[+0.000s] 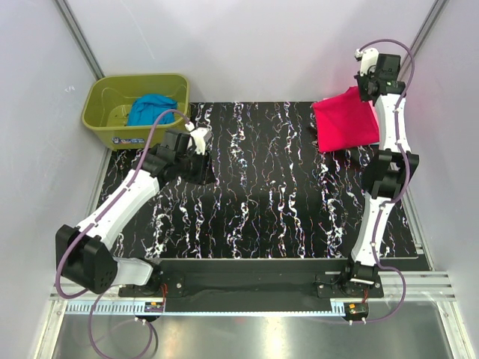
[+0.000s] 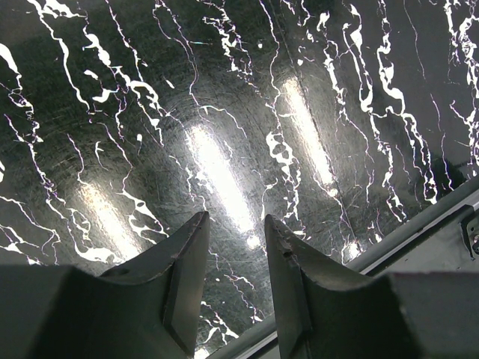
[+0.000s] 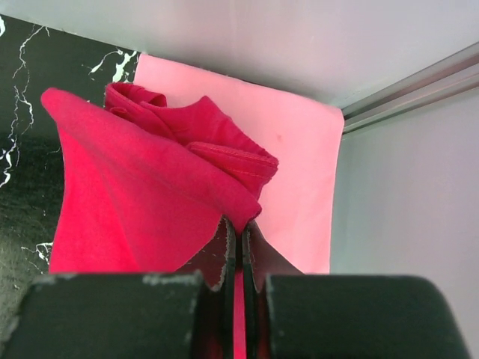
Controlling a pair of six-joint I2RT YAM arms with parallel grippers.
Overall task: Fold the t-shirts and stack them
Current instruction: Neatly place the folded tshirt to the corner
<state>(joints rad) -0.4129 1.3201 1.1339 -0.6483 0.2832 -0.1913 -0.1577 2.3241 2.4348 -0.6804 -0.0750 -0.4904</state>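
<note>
1. The right arm (image 1: pixel 385 134) is reaching out to the far right corner of the counter (image 1: pixel 262 172); its jaws are clenched on a pinch of the crimson t-shirt (image 3: pixel 150 194), with the cloth bunching up just above the tips.
2. The crimson t-shirt is draping down from that pinch and partly resting over the pink t-shirt (image 3: pixel 299 164); the pink one is lying flat against the back wall, so this corner looks to be serving as the stacking spot.
3. Holding by one edge is probably a way of keeping the folded layers hanging together while the piece is being squared over the one beneath; the rolled fold near the pinch is looking loose, so it may slump when let go.
4. From above, the crimson t-shirt (image 1: pixel 346 120) is showing as a roughly square shape; the pink one is almost wholly hidden under it in that view.
5. The left arm (image 1: pixel 127 194) is hovering over the bare left part of the counter; its jaws are standing apart with nothing between them, only the marbled surface showing below.
6. That arm is sitting near the olive tub (image 1: pixel 105 90), which suggests it is waiting to fetch the next piece.
7. A teal-blue t-shirt (image 1: pixel 150 108) is lying crumpled inside the tub, not yet folded; whether more cloth is lying under it I cannot tell.
8. By my reckoning the task is only partly done.
</note>
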